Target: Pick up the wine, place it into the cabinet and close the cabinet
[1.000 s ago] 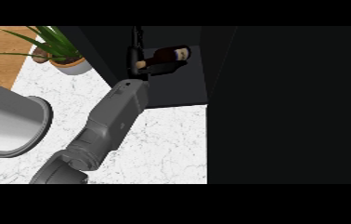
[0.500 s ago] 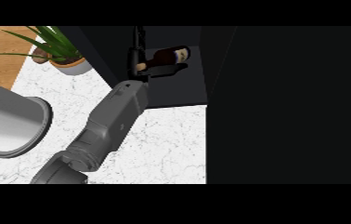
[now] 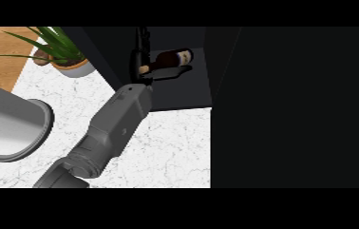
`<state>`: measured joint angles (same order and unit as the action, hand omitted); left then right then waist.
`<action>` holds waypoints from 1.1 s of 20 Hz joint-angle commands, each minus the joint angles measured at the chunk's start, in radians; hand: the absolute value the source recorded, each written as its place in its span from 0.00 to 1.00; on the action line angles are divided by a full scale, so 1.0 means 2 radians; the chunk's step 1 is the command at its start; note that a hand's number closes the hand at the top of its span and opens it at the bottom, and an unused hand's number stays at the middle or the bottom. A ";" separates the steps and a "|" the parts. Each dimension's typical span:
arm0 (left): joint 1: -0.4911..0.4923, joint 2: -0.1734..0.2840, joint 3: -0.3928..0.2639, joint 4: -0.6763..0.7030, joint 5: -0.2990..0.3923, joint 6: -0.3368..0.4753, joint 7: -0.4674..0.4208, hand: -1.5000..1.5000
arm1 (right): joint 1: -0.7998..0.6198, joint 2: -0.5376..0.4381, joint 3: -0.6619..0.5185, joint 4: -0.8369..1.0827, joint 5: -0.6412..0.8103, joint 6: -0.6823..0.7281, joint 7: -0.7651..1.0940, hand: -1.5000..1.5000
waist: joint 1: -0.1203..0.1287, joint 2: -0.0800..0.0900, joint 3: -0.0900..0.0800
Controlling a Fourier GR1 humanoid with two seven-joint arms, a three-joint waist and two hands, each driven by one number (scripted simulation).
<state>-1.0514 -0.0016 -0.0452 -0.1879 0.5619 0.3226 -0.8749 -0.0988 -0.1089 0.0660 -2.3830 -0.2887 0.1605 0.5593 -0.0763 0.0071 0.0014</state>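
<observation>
Left hand (image 3: 144, 67), black and hard to read against the dark cabinet (image 3: 184, 92), reaching in from the grey forearm that crosses the white marble table (image 3: 168, 152) from its near-left part. Fingers stretched out beside the wine (image 3: 170, 59), open at the neck end. Bottle lying on its side inside the cabinet opening at the table's far edge, dark body and pale label pointing right, away from the hand. Potted plant (image 3: 61, 52) at the far-left corner of the table; grey sink rim (image 3: 36, 128) at the left edge. Right hand nowhere visible.
</observation>
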 commanded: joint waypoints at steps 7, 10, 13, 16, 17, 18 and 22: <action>0.103 0.001 -0.128 -0.111 0.103 0.035 0.026 0.00 | -0.017 -0.005 -0.007 -0.033 0.001 -0.019 0.034 0.00 | 0.014 -0.004 -0.001; 0.158 0.001 -0.197 -0.196 0.132 0.073 0.029 0.00 | -0.031 -0.001 -0.004 -0.044 0.008 -0.045 0.058 0.00 | 0.019 -0.006 -0.001; 0.193 0.001 -0.234 -0.244 0.128 0.110 0.020 0.00 | 0.041 -0.003 -0.008 -0.076 0.002 -0.016 0.021 0.00 | 0.025 -0.006 -0.001; 0.243 0.001 -0.281 -0.346 0.126 0.166 0.051 0.00 | 0.016 -0.001 -0.002 -0.038 0.024 -0.021 0.013 0.00 | 0.038 -0.007 -0.001; 0.240 0.001 -0.300 -0.360 0.133 0.200 0.046 0.00 | 0.018 -0.011 -0.024 -0.040 -0.001 -0.012 0.010 0.00 | 0.034 -0.006 -0.001; 0.234 0.001 -0.306 -0.387 0.131 0.225 0.054 0.00 | 0.037 0.001 -0.002 -0.036 0.017 -0.006 -0.010 0.00 | 0.034 -0.006 -0.001; 0.304 0.001 -0.344 -0.447 0.102 0.246 0.041 0.00 | -0.017 -0.026 -0.046 -0.059 -0.021 -0.038 0.058 0.00 | 0.037 -0.006 -0.001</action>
<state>-0.5425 0.0009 -0.6463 -0.9521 0.7881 0.7162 -0.7733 -0.1024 -0.1298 0.0269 -2.3939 -0.2742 0.1184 0.5808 -0.0079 -0.0052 0.0001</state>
